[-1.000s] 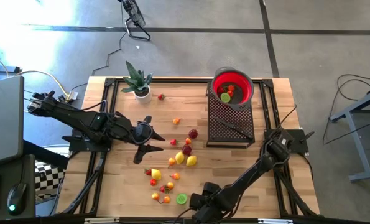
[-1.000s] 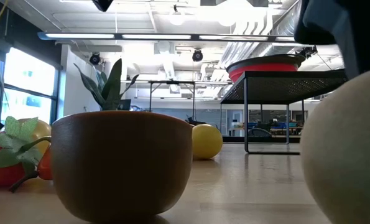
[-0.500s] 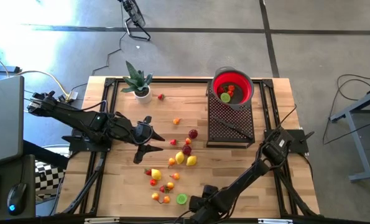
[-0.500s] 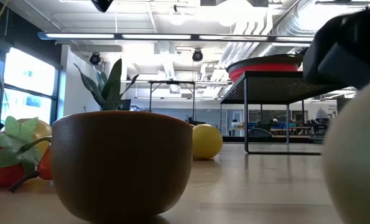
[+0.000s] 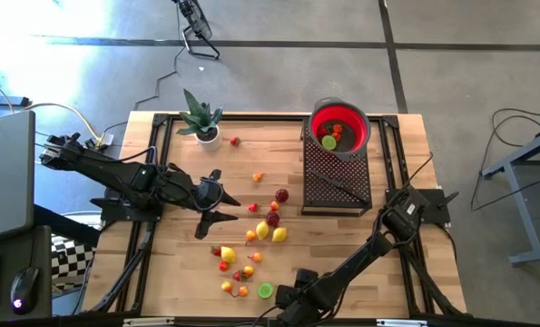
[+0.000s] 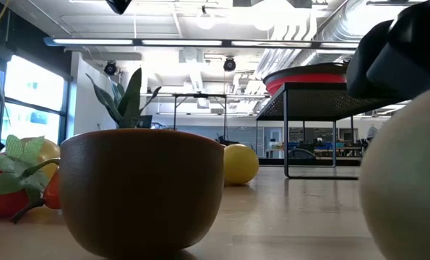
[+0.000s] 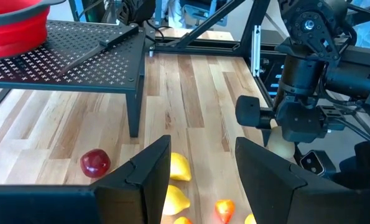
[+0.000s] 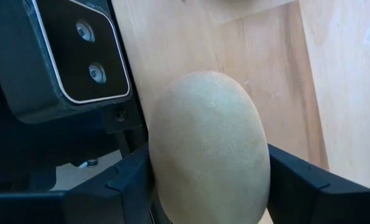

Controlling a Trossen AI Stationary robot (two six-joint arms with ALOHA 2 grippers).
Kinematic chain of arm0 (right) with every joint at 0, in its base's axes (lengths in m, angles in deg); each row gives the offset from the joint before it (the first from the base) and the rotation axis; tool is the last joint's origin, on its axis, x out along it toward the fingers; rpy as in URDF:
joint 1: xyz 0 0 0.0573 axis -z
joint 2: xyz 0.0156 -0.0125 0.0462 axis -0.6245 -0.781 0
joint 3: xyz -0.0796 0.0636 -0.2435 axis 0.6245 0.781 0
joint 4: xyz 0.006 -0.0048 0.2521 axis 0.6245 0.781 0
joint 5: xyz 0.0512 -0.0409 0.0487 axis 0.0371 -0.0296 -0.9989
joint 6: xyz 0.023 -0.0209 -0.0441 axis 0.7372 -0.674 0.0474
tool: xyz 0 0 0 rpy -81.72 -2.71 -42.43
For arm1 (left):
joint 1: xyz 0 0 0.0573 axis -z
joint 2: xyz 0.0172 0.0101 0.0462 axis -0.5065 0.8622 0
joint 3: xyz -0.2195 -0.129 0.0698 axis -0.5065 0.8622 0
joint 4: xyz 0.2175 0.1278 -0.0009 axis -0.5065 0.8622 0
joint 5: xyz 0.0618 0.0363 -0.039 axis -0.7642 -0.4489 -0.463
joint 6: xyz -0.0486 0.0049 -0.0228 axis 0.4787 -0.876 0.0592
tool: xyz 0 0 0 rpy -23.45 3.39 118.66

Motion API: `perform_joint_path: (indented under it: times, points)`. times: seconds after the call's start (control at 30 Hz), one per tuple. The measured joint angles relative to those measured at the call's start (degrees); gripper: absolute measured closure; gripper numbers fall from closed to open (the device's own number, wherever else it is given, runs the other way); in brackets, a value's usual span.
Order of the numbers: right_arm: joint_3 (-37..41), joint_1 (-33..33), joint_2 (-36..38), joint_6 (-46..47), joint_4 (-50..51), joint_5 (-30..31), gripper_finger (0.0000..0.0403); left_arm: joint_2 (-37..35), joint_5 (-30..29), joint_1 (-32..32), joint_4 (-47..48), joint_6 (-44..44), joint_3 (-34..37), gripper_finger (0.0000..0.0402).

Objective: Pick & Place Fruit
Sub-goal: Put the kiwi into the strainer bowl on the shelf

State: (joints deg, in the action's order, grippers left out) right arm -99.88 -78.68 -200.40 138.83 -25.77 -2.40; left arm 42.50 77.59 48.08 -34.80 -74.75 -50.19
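A pale tan oval fruit (image 8: 208,137) lies at the table's near edge, right in front of the low camera; in the low view it bulges in at the right (image 6: 410,195). My right gripper (image 8: 209,193) points steeply down over it at the near edge (image 5: 289,302) and is still part open around it. My left gripper (image 7: 200,180) hangs open and empty above the table's left half (image 5: 217,205). Several small red, orange and yellow fruits (image 5: 268,229) lie loose on the wood. A red bowl (image 5: 339,125) sits on a black mesh stand (image 5: 336,177). My right gripper has the pale fruit's two long sides (image 8: 163,174) between its two fingers (image 8: 125,183), one on each side. The fingers come from above, slanting steeply down. The fruit stands with one end toward the wrist camera, low over the wood; whether its underside rests on the table is hidden.
A green spiky potted plant (image 5: 201,118) stands at the far left. A halved fruit with a green face (image 5: 266,291) lies beside my right gripper; it shows large and brown in the low view (image 6: 142,188). The low camera's dark housing (image 8: 79,56) stands right by the pale fruit.
My right gripper has sunk a little at the near edge; in the low view its dark body has come lower and nearer over the pale fruit. The fruit has shifted slightly sideways there and back.
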Motion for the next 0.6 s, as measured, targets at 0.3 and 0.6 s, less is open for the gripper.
perform_joint_path:
  times: [0.3,0.6]
  points:
    - [0.0,0.0,0.1,-0.2,0.0,-1.8,0.0173,0.0,0.0,0.0,0.0,0.0,0.0,0.0227]
    - [0.0,0.7,4.4,-1.5,2.3,-1.1,0.0177,0.0,0.0,0.0,0.0,0.0,0.0,0.0227]
